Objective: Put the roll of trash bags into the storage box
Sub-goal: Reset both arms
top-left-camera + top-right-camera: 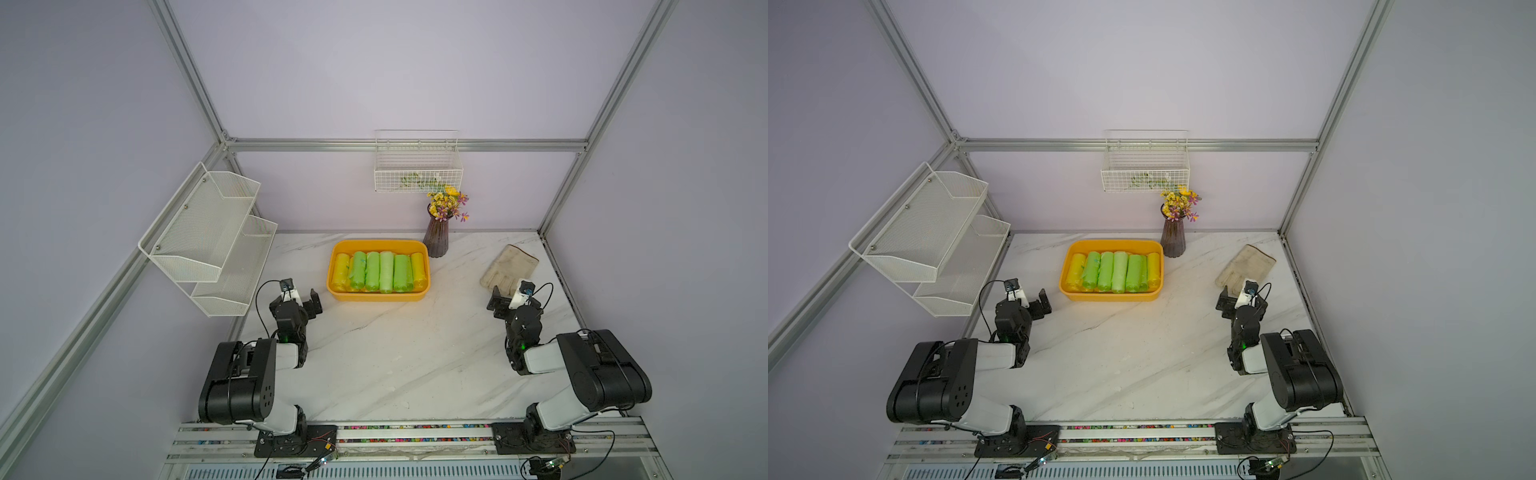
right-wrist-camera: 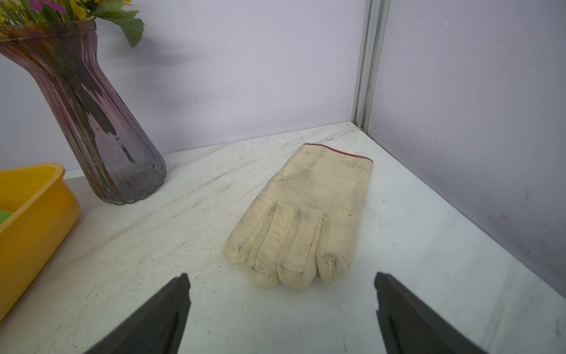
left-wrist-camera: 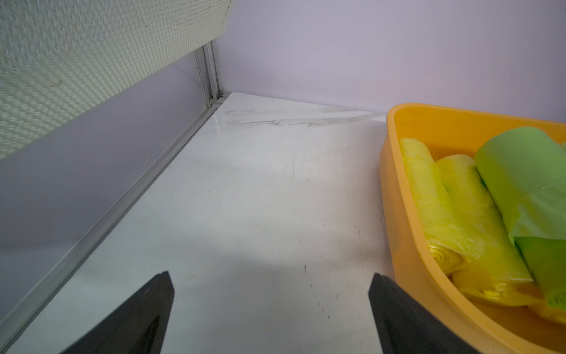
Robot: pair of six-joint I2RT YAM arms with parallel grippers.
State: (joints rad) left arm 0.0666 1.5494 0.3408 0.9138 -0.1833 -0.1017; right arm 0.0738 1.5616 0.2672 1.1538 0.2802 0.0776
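The storage box (image 1: 376,296) is an orange-yellow tub at the back middle of the marble table. Several rolls of trash bags (image 1: 386,272) lie side by side inside it, green in the middle and yellow at both ends. My left gripper (image 1: 313,303) hovers open just left of the box's front corner, nothing between its fingers. The left wrist view shows the box wall (image 3: 395,184), a yellow roll (image 3: 428,196) and a green roll (image 3: 526,171) beside the open gripper (image 3: 271,275). My right gripper (image 1: 496,301) stands open far to the box's right, empty (image 2: 281,275).
A cream work glove (image 1: 509,270) lies flat just beyond the right gripper. A purple glass vase of flowers (image 1: 436,237) stands at the box's back right corner. A white wire basket (image 1: 417,166) hangs on the back wall; a white two-tier mesh rack (image 1: 212,237) hangs at the left.
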